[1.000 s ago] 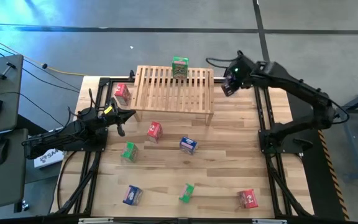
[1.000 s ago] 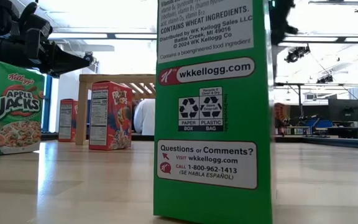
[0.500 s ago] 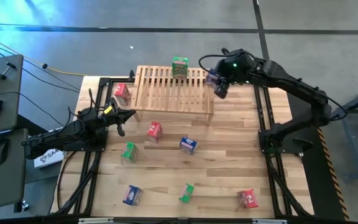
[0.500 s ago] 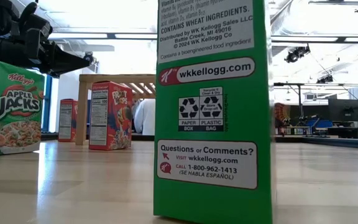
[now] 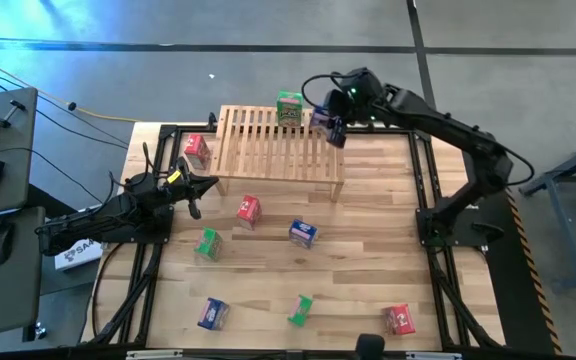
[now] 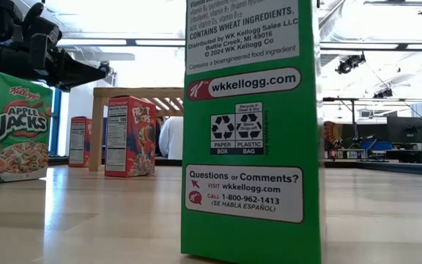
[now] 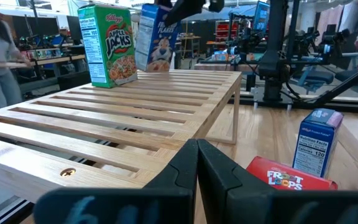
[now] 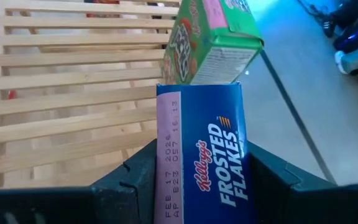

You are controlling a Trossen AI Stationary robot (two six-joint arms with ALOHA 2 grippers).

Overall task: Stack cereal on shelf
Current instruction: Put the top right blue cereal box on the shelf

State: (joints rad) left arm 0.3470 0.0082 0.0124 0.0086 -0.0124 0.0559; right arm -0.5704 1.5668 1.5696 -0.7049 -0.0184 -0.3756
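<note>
The light-wood shelf (image 5: 278,140) stands at the table's far side. A green box (image 5: 289,107) stands upright on its slatted top, near the far edge. My right gripper (image 5: 328,122) is over the shelf's right end, shut on a blue box (image 8: 201,155) just right of the green box (image 8: 210,40). My left gripper (image 5: 194,190) is shut and empty at the shelf's near-left corner. Several more red, green and blue boxes stand or lie on the plank table in front of the shelf. My right gripper pinches the blue box between its two fingers (image 8: 129,186), on two opposite faces near the box's upper end (image 8: 166,193). The fingers come from above, slanting down. The box stands upright (image 7: 157,37) low over the slats; whether it touches them I cannot tell.
On the table are a red box (image 5: 197,150) left of the shelf, a red (image 5: 248,210), a blue (image 5: 303,233) and a green one (image 5: 208,243) mid-table, and a blue (image 5: 213,313), a green (image 5: 300,309) and a red one (image 5: 399,319) near the front edge.
My right gripper has carried the blue box toward the table's left, from beyond the shelf's right end to over its slatted top, close beside the green box. My left arm has kept still.
</note>
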